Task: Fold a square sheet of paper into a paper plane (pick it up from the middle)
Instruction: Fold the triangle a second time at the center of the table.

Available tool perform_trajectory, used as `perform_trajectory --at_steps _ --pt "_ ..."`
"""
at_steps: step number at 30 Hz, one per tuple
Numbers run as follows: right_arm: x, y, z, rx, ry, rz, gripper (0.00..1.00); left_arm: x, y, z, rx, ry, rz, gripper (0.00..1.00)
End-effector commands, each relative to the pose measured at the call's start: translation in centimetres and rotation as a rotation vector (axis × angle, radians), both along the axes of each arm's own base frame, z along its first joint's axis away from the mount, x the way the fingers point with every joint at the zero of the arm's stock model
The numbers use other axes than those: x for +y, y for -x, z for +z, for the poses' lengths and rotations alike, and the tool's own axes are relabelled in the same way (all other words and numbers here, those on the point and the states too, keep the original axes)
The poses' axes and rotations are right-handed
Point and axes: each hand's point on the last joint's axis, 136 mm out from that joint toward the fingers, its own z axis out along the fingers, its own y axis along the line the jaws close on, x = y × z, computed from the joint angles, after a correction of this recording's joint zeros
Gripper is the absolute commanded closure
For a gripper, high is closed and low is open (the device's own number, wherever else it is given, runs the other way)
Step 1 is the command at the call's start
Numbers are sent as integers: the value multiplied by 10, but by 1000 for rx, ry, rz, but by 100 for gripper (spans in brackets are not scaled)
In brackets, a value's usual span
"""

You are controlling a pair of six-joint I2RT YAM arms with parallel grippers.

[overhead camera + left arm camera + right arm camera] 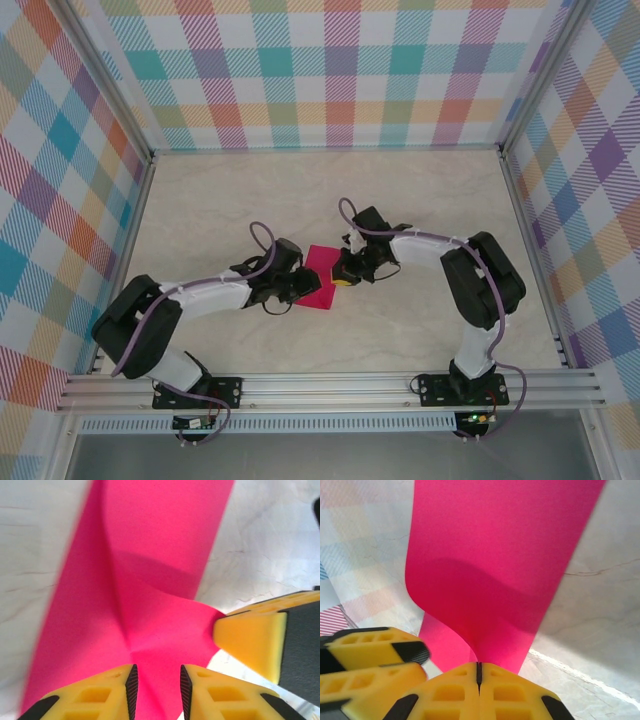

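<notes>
**Left.** The left arm point(200, 297) reaches from its base at the near edge of the bench point(330, 190) forward and inward, bent at the elbow, with the wrist low over the surface. The left gripper point(303, 290) sits at the near left part of the square sheet of paper point(322, 275). In the left wrist view its jaws stand apart with a narrow gap, and pink paper fills that gap. Whether the jaws touch the sheet cannot be told from this angle.

**Centre.** The square sheet of paper lies at mid-bench between the two grippers. It is not flat. In the left wrist view a soft ridge runs up from the left gripper, and the sheet's right side is drawn to a pinched point at a yellow finger point(252, 640) of the right gripper.

**Right.** The right arm point(470, 280) rises from its base, folds at the elbow and extends leftward toward the centre. The right gripper point(345, 272) meets the sheet's right edge. In the right wrist view its jaws are pressed together on the paper, which curves upward and away from them.
</notes>
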Motion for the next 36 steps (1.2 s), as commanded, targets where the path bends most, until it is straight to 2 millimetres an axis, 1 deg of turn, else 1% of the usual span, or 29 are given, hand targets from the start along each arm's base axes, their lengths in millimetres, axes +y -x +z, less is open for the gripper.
perform_trajectory --at_steps 1,2,7,11,13,15,18,21,24,27,28,29,32,36 --pt "8 3 21 -106 34 87 100 48 11 -6 40 -171 79 72" --pt "10 5 23 -130 60 105 100 53 15 -7 44 -172 87 73" --pt "18 12 33 -214 153 187 100 67 22 -13 67 -166 127 73" --pt "28 16 43 -283 217 246 100 70 23 -13 69 -159 142 73" --pt "34 19 44 -298 238 277 100 73 23 -14 69 -166 149 73" --pt "40 24 41 -309 256 318 100 78 25 -15 75 -182 168 73" --pt "51 33 28 -288 265 361 100 89 27 -18 79 -199 208 73" --pt "59 37 15 -254 248 370 100 93 28 -17 72 -187 221 73" --pt "64 36 9 -241 234 363 100 90 28 -13 60 -170 207 73" --pt "63 31 8 -247 242 342 100 83 25 -7 42 -136 183 73" --pt "61 29 8 -250 245 328 100 80 24 -6 38 -124 169 73" --pt "58 27 9 -252 247 313 100 73 20 0 14 -92 154 73" --pt "48 21 7 -243 256 272 100 60 14 10 -20 -42 111 73" --pt "37 15 3 -243 279 257 100 45 9 21 -55 25 68 73"
